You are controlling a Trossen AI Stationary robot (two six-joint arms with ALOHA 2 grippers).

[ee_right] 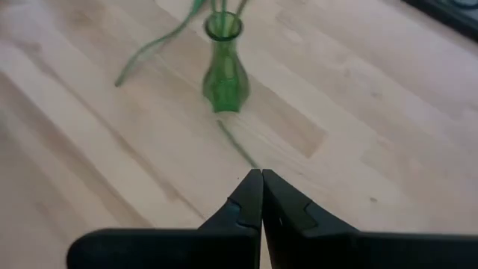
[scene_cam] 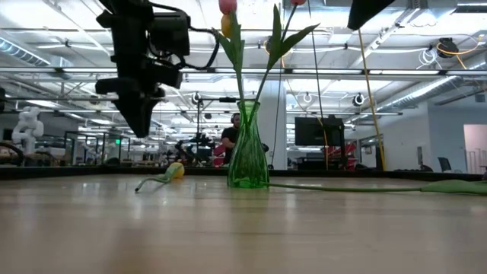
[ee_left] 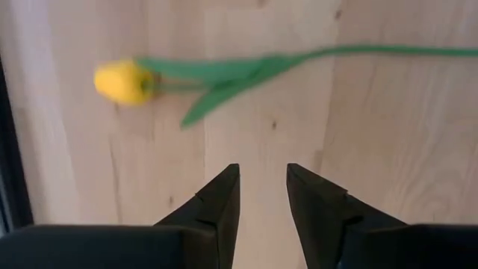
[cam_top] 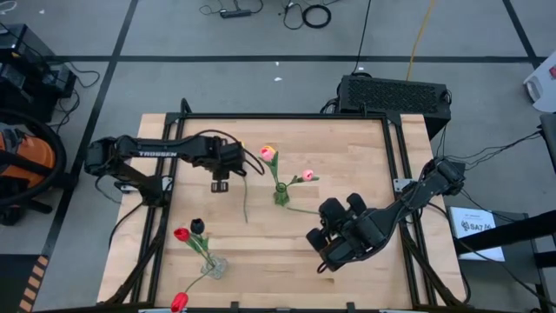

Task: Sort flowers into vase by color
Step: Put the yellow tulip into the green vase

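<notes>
The worktop (cam_top: 347, 156) holds a green vase (cam_top: 281, 193) with pink and yellow tulips and a clear vase (cam_top: 215, 266) with red and black ones. The left end effector (ee_left: 263, 196) hangs above the worktop, slightly parted and empty, near a yellow tulip (ee_left: 124, 82) lying flat. The right end effector (ee_right: 261, 196) moves, shut. The thin stem may slip out, and the tulip's color seems to match a yellow bloom in the green vase.

Yellow tulip (ee_left: 123, 81) — beyond parted jaws
</notes>
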